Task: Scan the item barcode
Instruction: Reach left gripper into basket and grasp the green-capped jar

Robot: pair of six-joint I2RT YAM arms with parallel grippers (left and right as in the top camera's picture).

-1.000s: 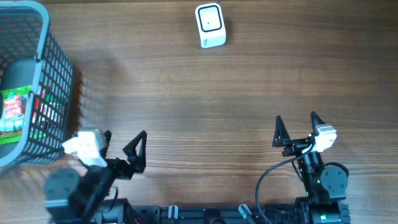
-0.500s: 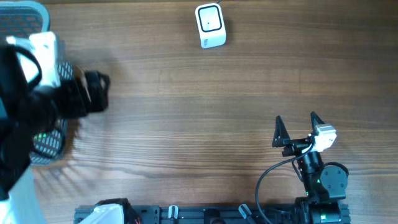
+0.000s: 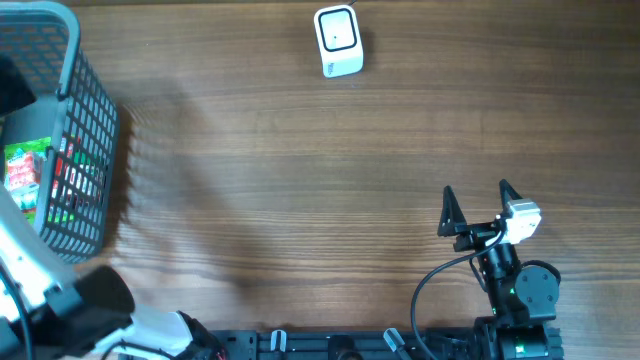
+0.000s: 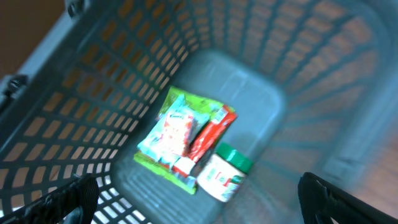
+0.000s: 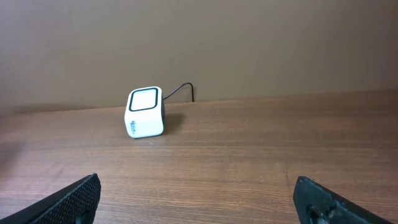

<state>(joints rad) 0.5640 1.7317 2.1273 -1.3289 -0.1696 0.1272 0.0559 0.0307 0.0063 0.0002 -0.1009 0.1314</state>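
Left end effector [image 4: 198, 193] is hanging wide open over the basket [image 4: 298, 68]; green snack packet [image 4: 171, 134] is looking light, crinkly, I'd pinch its edge.

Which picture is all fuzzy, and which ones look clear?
Left wrist view: fuzzy, the basket and the green packet inside it are smeared, labels unreadable. Right wrist view: clear, the white scanner is sharp under even light. Overhead view: mostly clear, crisp wood grain on the table.
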